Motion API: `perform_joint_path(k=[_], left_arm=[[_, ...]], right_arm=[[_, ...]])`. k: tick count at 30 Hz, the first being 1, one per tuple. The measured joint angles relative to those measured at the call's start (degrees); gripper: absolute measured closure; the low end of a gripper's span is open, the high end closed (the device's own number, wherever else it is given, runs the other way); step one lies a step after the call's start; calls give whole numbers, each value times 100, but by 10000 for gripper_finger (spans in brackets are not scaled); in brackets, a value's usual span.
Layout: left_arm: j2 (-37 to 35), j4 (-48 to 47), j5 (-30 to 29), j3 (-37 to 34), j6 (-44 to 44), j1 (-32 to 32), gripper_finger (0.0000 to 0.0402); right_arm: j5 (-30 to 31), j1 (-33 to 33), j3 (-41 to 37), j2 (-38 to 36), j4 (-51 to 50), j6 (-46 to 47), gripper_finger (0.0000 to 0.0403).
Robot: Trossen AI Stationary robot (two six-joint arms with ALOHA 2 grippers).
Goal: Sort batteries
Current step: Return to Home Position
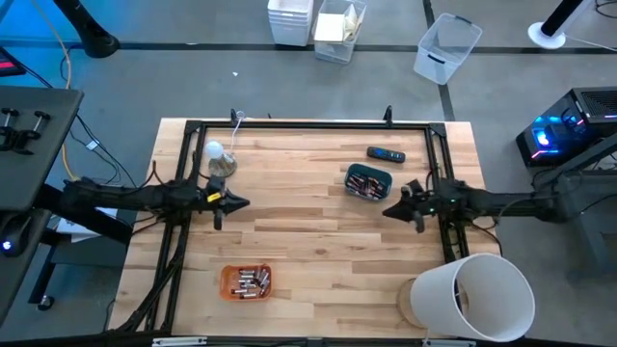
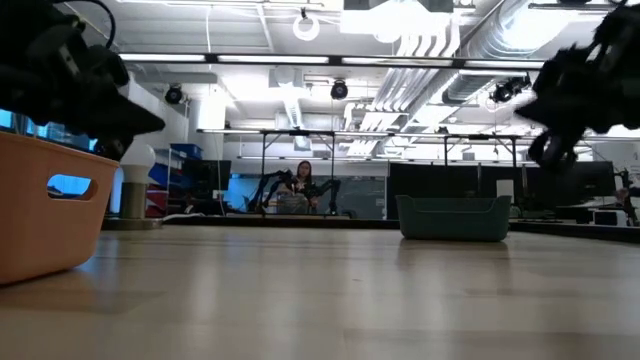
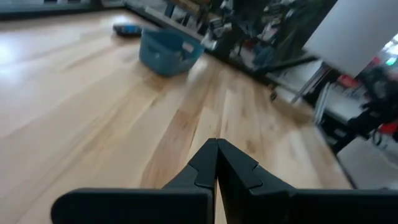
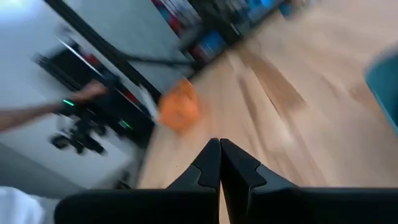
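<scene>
**High view.** Small silvery cylindrical batteries [image 1: 249,282] lie in one orange plastic bin [image 1: 224,281] at the lower left of the light wooden table [image 1: 318,251]. Dark cylindrical batteries with reddish bands [image 1: 366,183] lie in one blue plastic bin [image 1: 369,167] at the upper right. Single cells are too small to count. One dark blue-black remote-like bar [image 1: 386,154] lies just beside the blue bin. The left gripper [image 1: 245,202] and right gripper [image 1: 387,212] hang over opposite sides of the table, well apart. A grey concrete floor [image 1: 193,67] surrounds the table.

**Low view.** The orange bin [image 2: 40,210] stands close, the blue bin [image 2: 453,217] farther off. One person [image 2: 303,180] shows in the lit room behind.

**Left wrist view.** The fingers [image 3: 205,165] are clenched together on nothing. The blue bin [image 3: 168,53] and the bar [image 3: 127,29] lie ahead.

**Right wrist view.** The fingers [image 4: 208,163] are likewise pressed together, empty. The orange bin [image 4: 180,109] lies ahead.
</scene>
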Motion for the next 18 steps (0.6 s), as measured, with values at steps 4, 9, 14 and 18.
perform_joint_path(k=[4,9,14,18], left_arm=[[-425,2,-1,0,0,0,401],[-1059,5,-13,-2,0,0,402],[-1444,-3,3,-2,-3,113,401],[-1446,7,13,-4,-2,152,401]], right_arm=[[0,0,0,-1082,3,-2,402],[-62,-39,0,-1358,480,-4,402],[-82,-39,0,-1360,306,-4,402],[-80,-39,0,-1338,182,-4,402]])
